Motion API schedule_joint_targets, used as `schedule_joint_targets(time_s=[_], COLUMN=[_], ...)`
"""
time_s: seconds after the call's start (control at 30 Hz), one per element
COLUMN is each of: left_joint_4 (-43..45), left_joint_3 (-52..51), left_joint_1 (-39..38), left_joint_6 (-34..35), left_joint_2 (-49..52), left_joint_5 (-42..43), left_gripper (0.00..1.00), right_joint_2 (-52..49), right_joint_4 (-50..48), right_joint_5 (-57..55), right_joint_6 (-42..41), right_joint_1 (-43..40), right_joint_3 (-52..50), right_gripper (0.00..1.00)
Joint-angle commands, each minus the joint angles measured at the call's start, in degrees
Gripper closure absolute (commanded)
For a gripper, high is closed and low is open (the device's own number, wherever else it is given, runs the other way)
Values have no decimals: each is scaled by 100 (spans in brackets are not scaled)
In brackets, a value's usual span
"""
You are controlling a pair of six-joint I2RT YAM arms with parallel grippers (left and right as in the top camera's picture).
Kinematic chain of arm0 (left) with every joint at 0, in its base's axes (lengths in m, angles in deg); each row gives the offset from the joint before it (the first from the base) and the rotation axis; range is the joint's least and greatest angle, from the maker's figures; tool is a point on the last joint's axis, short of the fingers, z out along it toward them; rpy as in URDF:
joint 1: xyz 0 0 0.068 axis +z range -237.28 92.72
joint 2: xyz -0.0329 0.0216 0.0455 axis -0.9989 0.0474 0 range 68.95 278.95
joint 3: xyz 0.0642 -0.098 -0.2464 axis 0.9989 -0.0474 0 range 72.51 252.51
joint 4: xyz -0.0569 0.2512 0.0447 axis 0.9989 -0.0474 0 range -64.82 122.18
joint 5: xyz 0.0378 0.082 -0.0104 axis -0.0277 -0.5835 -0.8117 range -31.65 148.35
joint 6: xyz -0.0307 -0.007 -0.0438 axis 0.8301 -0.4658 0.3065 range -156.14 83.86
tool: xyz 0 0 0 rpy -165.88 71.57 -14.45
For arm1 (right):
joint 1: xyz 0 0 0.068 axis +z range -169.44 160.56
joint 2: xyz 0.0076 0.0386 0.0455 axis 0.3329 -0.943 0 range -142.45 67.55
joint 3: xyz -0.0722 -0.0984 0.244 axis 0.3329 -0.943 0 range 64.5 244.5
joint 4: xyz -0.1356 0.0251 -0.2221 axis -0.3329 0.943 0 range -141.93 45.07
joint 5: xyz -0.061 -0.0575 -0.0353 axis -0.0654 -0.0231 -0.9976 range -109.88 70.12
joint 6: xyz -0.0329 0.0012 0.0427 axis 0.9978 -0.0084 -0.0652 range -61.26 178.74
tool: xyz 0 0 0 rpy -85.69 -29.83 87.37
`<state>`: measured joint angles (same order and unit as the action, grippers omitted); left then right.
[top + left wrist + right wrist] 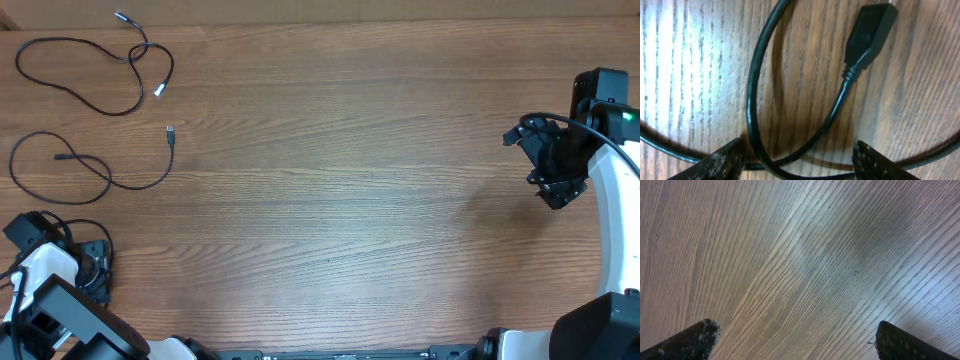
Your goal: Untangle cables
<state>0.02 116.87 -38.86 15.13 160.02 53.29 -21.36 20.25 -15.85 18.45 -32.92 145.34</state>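
At the near-left corner of the table [350, 200]: left gripper [797, 167] low over a looped cable [752, 90], fingers [720, 162] spread apart.

Under that gripper, seen from the left wrist – a thin black cord curling across the wood, crossing itself between the open fingertips, black plug end [870, 32] lying flat, nothing clamped. By the right edge, about midway – right gripper [548, 160] over bare wood, its fingers [690, 340] also wide apart and empty. Farther up along the left edge, a second cable [130, 187] in a loose loop. In the far-left corner, a third cable [110, 112] looped once over itself, silver plugs at both ends, clear of the second.
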Motion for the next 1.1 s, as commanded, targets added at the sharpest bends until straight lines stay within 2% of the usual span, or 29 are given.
schedule_joint_targets(time_s=[0.0,0.1,0.23,0.3,0.37,0.4,0.47,0.5,0.7,0.83,1.07], left_joint_4=[0,-46,-22,-13,-11,9,57,66,72,68,223], left_joint_3=[7,0,-7,-7,-7,-7,-7,-7,-2,-4,0], left_joint_1=[15,15,15,13,13,13,-11,-92,-321,-345,-348], left_joint_6=[-317,-374,-439,-446,-461,-487,-662,-809,-1314,-1419,-2531], left_joint_2=[190,195,225,267,356,448,566,640,640,640,640], left_joint_5=[-35,-557,-586,-588,-544,-387,-103,66,28,-74,-116], left_gripper=[32,42,53,55,66,76,85,96,96,96,96], right_joint_2=[-17,-17,-17,-17,-17,-17,-17,-17,-17,-17,-17], right_joint_4=[-9,-9,-9,-9,-9,-9,-9,-9,-9,-9,-9], right_joint_5=[-55,-57,-57,-55,-55,-55,-55,-57,-57,-57,-57], right_joint_6=[-22,-22,-22,-22,-22,-22,-22,-22,-22,-22,-22], right_joint_1=[-11,-11,-11,-11,-11,-11,-9,-11,-11,-11,-11], right_joint_3=[50,50,50,50,50,50,50,50,50,50,50], right_gripper=[0,0,0,0,0,0,0,0,0,0,0])
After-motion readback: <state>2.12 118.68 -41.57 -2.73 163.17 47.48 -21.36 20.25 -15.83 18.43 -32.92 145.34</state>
